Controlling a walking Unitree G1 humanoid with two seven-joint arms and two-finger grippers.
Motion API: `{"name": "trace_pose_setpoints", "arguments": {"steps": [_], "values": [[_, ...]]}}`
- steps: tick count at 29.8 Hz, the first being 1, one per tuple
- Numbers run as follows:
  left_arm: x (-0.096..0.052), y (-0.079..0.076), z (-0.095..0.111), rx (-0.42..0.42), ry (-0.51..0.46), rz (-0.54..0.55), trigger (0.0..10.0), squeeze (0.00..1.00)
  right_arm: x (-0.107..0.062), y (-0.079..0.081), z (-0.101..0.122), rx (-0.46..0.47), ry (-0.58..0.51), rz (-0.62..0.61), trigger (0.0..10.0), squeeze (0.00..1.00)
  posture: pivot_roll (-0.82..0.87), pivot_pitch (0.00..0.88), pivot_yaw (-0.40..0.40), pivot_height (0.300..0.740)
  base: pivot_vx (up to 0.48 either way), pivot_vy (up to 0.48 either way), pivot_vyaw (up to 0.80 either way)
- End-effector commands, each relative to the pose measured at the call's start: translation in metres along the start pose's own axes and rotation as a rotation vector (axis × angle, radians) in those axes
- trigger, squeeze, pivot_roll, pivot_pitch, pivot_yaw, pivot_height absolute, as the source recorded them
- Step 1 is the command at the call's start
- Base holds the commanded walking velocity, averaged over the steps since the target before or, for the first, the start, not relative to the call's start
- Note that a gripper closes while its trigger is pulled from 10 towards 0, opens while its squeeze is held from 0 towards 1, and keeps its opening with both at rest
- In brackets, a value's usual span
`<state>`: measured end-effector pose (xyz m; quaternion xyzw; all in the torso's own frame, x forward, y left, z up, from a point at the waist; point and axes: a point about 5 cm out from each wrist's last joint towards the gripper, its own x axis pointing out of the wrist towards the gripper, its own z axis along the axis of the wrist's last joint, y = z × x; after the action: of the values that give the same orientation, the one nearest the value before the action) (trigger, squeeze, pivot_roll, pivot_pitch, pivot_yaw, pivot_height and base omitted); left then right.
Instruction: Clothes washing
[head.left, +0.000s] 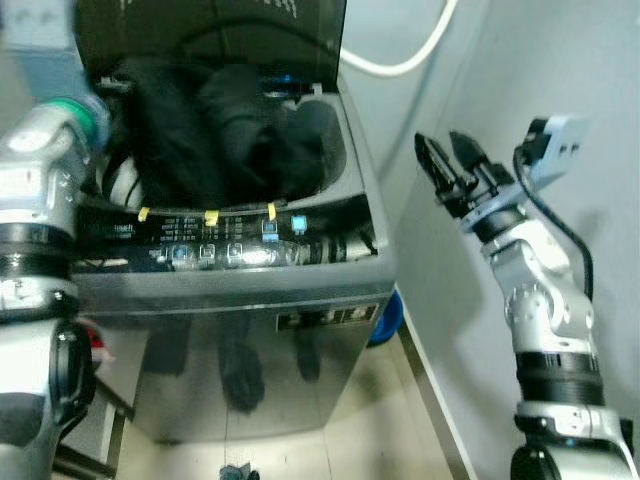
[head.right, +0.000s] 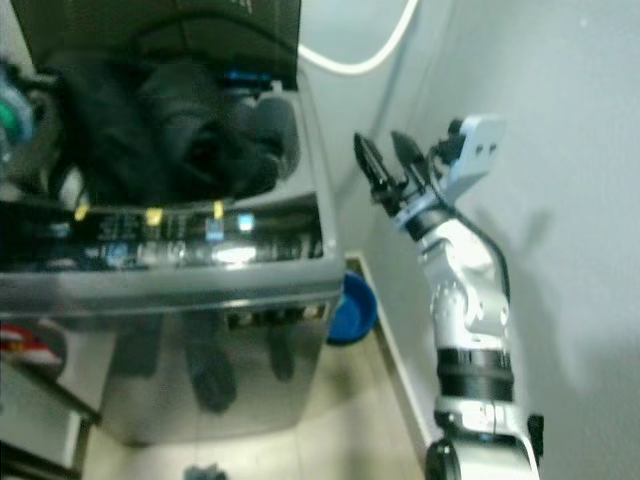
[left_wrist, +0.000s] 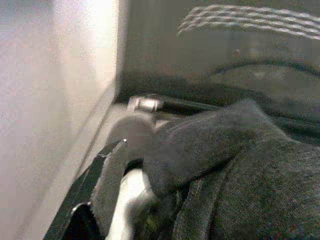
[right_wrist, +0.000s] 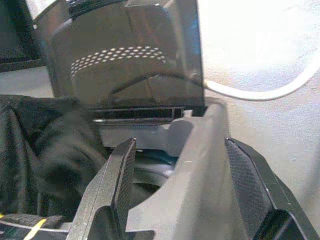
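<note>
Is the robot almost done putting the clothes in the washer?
Partly. The washing machine has its lid up, and dark clothes are piled high in the drum, bulging above the rim. The left pincer is at the left edge of that cloth, a finger in plain view. The right pincer hangs open beside the machine, holding nothing. Left to do: push the pile down, shut the lid, start the wash.

pale wall (head.left: 540, 60), white hose (head.left: 410, 55), tiled floor (head.left: 380, 420)

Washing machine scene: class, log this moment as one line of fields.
phase: loading | washing machine: lid up | dark clothes: heaped in drum opening | left hand: at left edge of clothes | right hand: open, raised beside machine, empty
</note>
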<state>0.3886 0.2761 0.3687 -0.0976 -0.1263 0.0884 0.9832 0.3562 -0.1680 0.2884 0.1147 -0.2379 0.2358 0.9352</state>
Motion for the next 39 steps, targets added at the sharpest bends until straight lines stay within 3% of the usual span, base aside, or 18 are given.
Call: {"name": "trace_pose_setpoints", "arguments": {"steps": [1,3,4,5,6,8,9,12,21,23,25,28,29,31,32,34,36,39], "values": [[-0.001,0.018,0.028,-0.068,-0.106,0.109,10.0,0.00,0.000,-0.001,0.000,0.008,0.000,-0.004,10.0,0.00,0.05,0.120,0.005,0.740,0.000,0.000,0.00],[-0.002,0.032,0.035,0.002,-0.135,0.205,10.0,0.00,0.000,0.000,0.000,0.009,0.000,-0.003,10.0,0.00,0.05,0.118,0.006,0.740,0.000,0.000,0.00],[-0.004,0.043,0.040,0.152,-0.144,0.282,10.0,0.00,0.000,0.000,0.000,0.009,-0.001,-0.003,10.0,0.00,0.05,0.117,0.007,0.740,0.000,0.000,0.00],[-0.004,0.043,0.040,0.152,-0.144,0.282,10.0,0.00,0.000,0.000,0.000,0.009,-0.001,-0.003,10.0,0.00,0.05,0.117,0.007,0.740,0.000,0.000,0.00],[-0.006,0.041,0.049,0.532,-0.187,0.289,10.0,0.00,-0.001,0.000,0.000,0.008,-0.002,-0.005,10.0,0.00,0.04,0.117,0.010,0.740,0.000,0.000,0.00],[-0.001,0.022,0.019,0.970,-0.003,-0.034,10.0,0.00,-0.002,-0.002,0.001,0.005,-0.004,-0.011,10.0,0.00,0.04,0.118,0.015,0.740,0.000,0.000,0.00],[-0.001,0.022,0.019,0.970,-0.003,-0.034,10.0,0.00,-0.002,-0.002,0.001,0.005,-0.004,-0.011,10.0,0.00,0.04,0.118,0.015,0.740,0.000,0.000,0.00],[-0.010,0.026,-0.011,1.333,0.193,-0.333,10.0,0.00,-0.003,-0.003,0.002,0.002,-0.006,-0.017,10.0,0.00,0.04,0.118,0.016,0.740,0.000,0.000,0.00],[-0.030,0.017,-0.016,1.495,0.169,-0.645,10.0,0.00,-0.004,-0.003,0.001,0.004,-0.005,-0.016,10.0,0.00,0.05,0.120,0.010,0.740,0.000,0.000,0.00],[-0.032,0.003,-0.013,1.481,0.048,-0.655,10.0,0.00,-0.003,-0.002,0.001,0.008,-0.003,-0.013,10.0,0.00,0.05,0.119,0.009,0.740,0.000,0.000,0.00],[-0.035,-0.033,0.009,1.294,-0.308,-0.595,10.0,0.00,-0.001,0.000,-0.001,0.016,-0.001,-0.005,10.0,0.00,0.05,0.117,0.004,0.740,0.000,0.000,0.00],[-0.040,-0.049,0.021,1.148,-0.442,-0.593,10.0,0.00,0.000,0.001,-0.002,0.020,-0.001,0.000,10.0,0.00,0.06,0.115,0.002,0.740,0.000,0.000,0.00],[-0.048,-0.066,0.039,0.879,-0.541,-0.626,10.0,0.00,0.001,0.002,-0.002,0.023,-0.001,0.004,10.0,0.00,0.06,0.114,0.001,0.740,0.000,0.000,0.00],[-0.048,-0.066,0.039,0.879,-0.541,-0.626,10.0,0.00,0.001,0.002,-0.002,0.023,-0.001,0.004,10.0,0.00,0.06,0.114,0.001,0.740,0.000,0.000,0.00],[-0.057,-0.076,0.051,0.670,-0.586,-0.702,10.0,0.00,0.001,0.003,-0.003,0.025,0.000,0.006,10.0,0.00,0.06,0.113,0.001,0.740,0.000,0.000,0.00],[-0.057,-0.076,0.051,0.670,-0.586,-0.702,10.0,0.00,0.001,0.003,-0.003,0.025,0.000,0.006,10.0,0.00,0.06,0.113,0.001,0.740,0.000,0.000,0.00],[-0.072,-0.087,0.063,0.370,-0.601,-0.889,10.0,0.00,0.002,0.003,-0.003,0.029,0.000,0.007,10.0,0.00,0.06,0.109,0.003,0.740,0.000,0.000,0.00],[-0.076,-0.090,0.057,0.385,-0.580,-0.942,10.0,0.00,0.001,0.003,-0.004,0.030,-0.001,0.007,10.0,0.00,0.06,0.108,0.005,0.740,0.000,0.000,0.00]]}}
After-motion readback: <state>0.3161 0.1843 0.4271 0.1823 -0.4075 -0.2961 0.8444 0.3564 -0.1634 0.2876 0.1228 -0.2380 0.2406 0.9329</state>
